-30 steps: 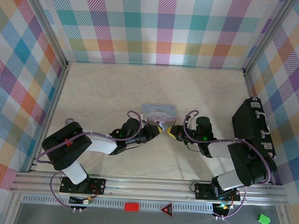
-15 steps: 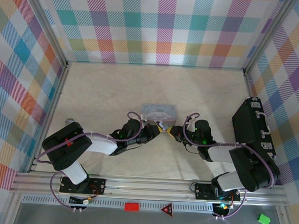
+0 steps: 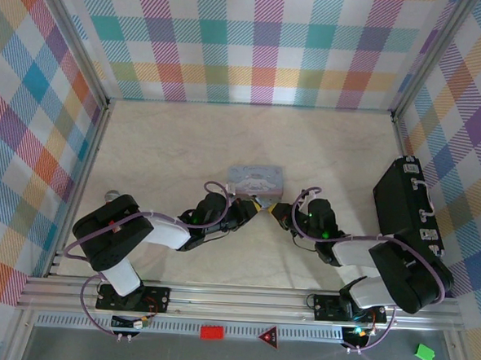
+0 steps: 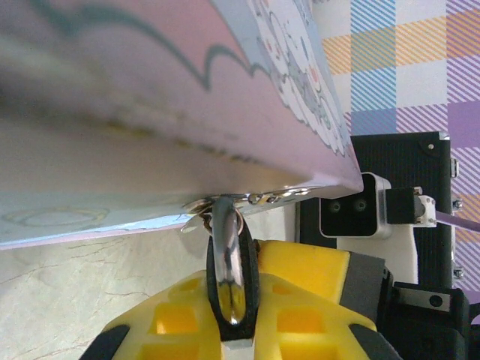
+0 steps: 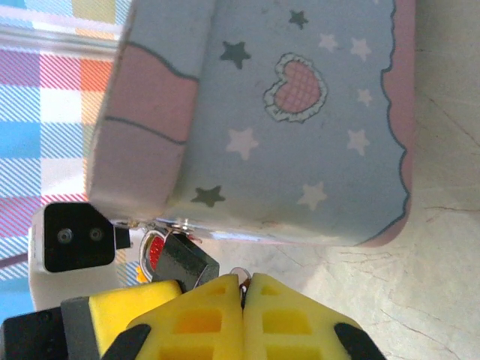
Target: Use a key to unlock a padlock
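Near the middle of the table (image 3: 185, 144), the two arms met nose to nose just on the near side of a pastel tin (image 3: 255, 179) printed with stars and a heart. The left gripper (image 4: 229, 330) was clamped on the padlock (image 4: 229, 289), with its yellow fingers pressed to either side of the small black body. The silvery shackle (image 4: 219, 217) ran up to the metal catch on the tin's lower edge. In the right wrist view, the padlock body sat tilted just below the tin. The right gripper (image 5: 244, 289) was squeezed closed, its two yellow fingers touching, and a small bit of the key (image 5: 238, 272) poked out between the tips. The key's end sat just beside the padlock, but whether the two touched could not be told. A black case (image 3: 404, 208) lay well apart at the right side of the table.
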Controlling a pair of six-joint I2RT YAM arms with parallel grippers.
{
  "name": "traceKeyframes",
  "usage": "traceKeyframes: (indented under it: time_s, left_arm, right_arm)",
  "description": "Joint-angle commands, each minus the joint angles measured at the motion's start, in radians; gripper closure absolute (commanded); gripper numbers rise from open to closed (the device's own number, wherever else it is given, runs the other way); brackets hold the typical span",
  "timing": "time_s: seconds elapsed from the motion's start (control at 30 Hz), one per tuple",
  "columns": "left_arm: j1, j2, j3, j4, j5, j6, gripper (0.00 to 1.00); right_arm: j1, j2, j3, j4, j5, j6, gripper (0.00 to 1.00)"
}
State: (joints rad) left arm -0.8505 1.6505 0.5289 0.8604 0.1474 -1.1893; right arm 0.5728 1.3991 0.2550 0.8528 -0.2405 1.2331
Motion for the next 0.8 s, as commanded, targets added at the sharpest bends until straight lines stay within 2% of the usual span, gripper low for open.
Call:
traceKeyframes:
  time_s: [0.0,0.23,0.43,0.67,0.77]
  left_arm:
    - [-0.055,0.009,0.022,0.110,0.113,-0.033,0.97]
    - [-0.056,0.016,0.020,0.124,0.106,-0.039,0.97]
    - [-0.056,0.014,0.020,0.123,0.110,-0.038,0.97]
    - [-0.062,0.023,0.029,0.120,0.118,-0.037,0.97]
    - [-0.065,0.019,0.028,0.119,0.118,-0.038,0.97]
  right_arm:
    - [0.073,0.018,0.014,0.217,-0.106,0.074,1.00]
    - [0.158,-0.023,0.024,0.136,-0.013,0.110,1.00]
    - [0.159,-0.075,0.033,0.065,0.007,0.078,1.00]
    - [0.160,-0.064,0.056,0.101,-0.023,0.078,1.00]
    - [0.150,-0.099,0.048,0.034,0.008,0.042,1.00]
